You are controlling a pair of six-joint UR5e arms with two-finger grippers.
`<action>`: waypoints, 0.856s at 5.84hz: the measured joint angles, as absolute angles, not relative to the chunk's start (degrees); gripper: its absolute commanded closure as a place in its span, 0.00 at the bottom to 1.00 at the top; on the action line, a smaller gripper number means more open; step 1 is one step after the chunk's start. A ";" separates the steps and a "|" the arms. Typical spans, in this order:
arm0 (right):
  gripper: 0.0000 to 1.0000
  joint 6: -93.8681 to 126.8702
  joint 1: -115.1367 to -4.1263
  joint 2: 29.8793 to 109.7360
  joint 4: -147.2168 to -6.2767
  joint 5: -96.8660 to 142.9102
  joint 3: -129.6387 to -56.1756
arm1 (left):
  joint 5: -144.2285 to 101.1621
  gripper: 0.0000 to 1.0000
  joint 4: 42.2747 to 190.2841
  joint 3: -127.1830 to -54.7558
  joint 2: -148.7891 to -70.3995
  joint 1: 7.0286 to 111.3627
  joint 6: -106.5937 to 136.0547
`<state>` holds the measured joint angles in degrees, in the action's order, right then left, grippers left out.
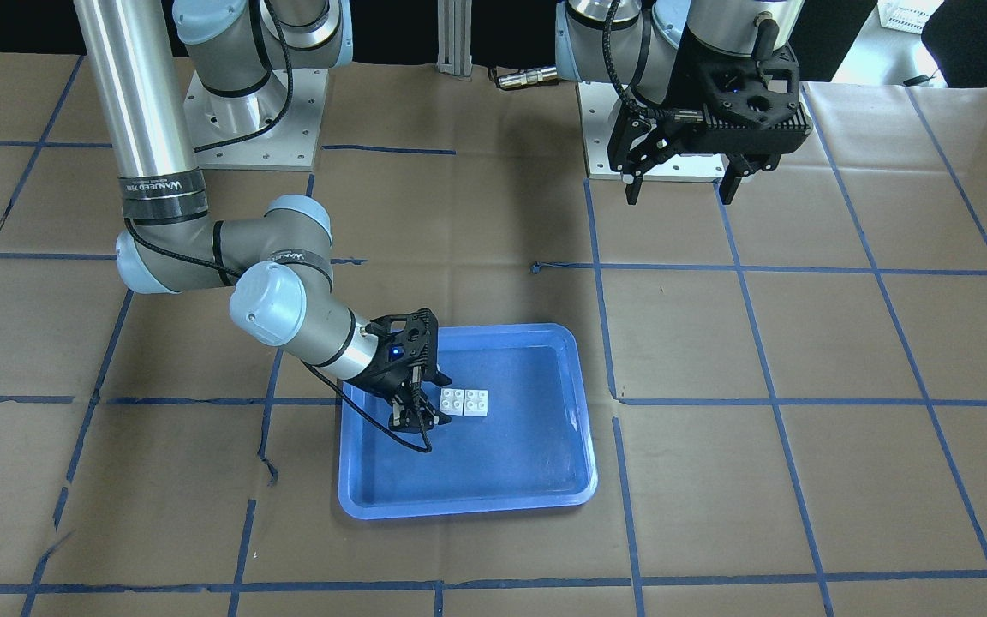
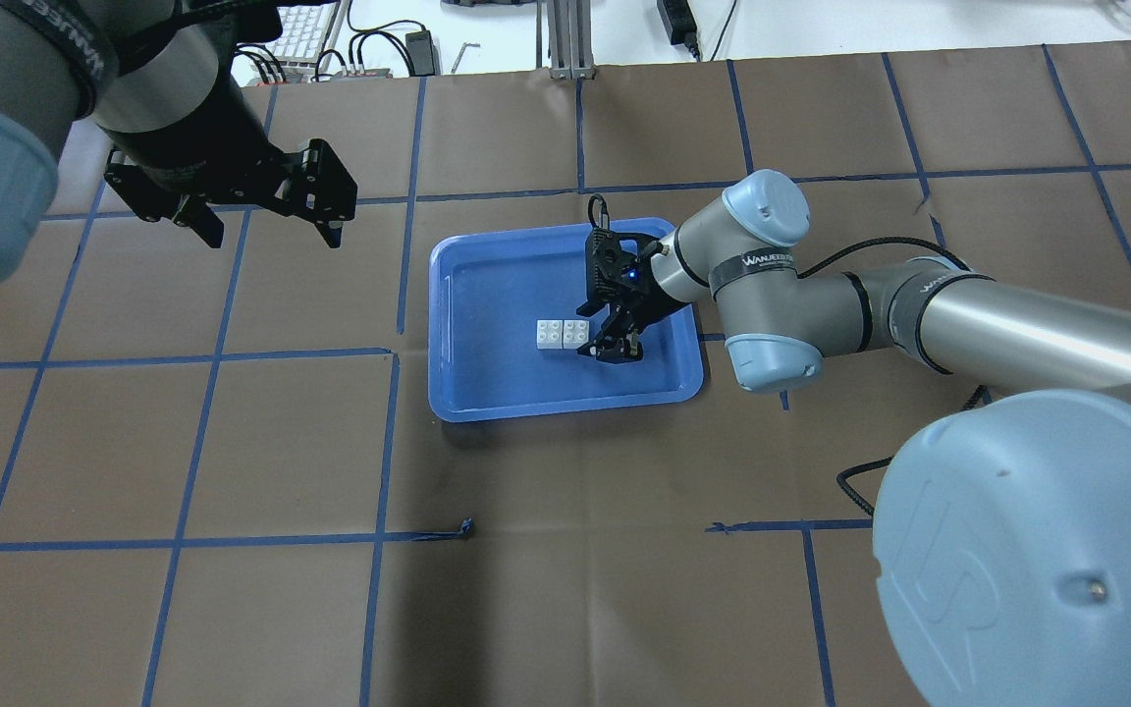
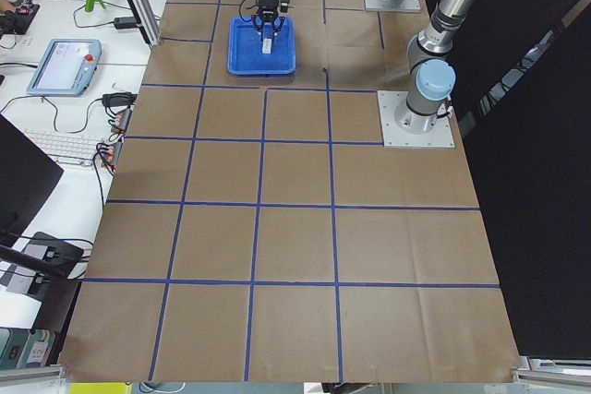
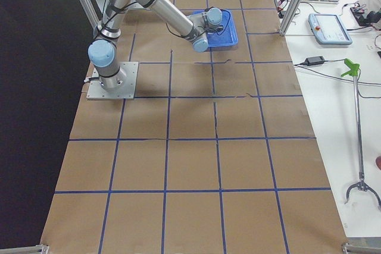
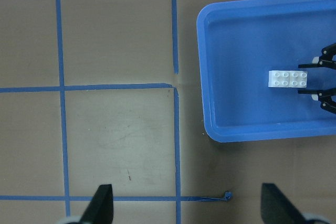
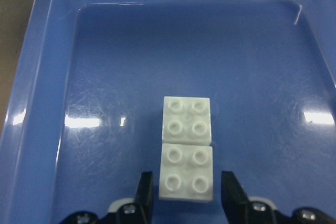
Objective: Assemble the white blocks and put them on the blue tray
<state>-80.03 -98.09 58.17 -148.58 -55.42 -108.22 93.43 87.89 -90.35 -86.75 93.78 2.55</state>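
Two white blocks [image 6: 187,118] [image 6: 187,171] lie side by side, touching, studs up, on the floor of the blue tray [image 6: 47,77]. They also show in the front view [image 1: 464,402], the overhead view [image 2: 563,334] and the left wrist view [image 5: 287,79]. My right gripper [image 6: 187,179] is open and low in the tray [image 2: 565,405]. Its fingers [image 6: 145,187] flank the nearer block with small gaps. It shows too in the overhead view [image 2: 610,351] and the front view [image 1: 416,420]. My left gripper [image 2: 271,239] is open and empty, held high, well away from the tray.
The table is covered in brown paper with a blue tape grid [image 2: 399,353]. The two arm base plates [image 1: 254,120] [image 1: 656,128] stand at the robot's edge. A keyboard and cables [image 3: 65,145] lie on a side bench beyond the table.
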 measured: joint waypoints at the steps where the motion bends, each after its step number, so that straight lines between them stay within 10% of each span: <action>1: 0.00 -78.91 -98.06 58.44 -148.53 -55.18 -107.89 | 93.43 0.00 87.89 -90.35 -86.75 93.78 2.55; 5: 0.00 -64.56 -97.54 66.78 -139.93 -64.91 -105.89 | 93.43 0.00 87.89 -90.35 -86.75 93.78 2.55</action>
<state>-64.56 -97.54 66.78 -139.93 -64.91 -105.89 93.43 87.89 -90.35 -86.75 93.78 2.55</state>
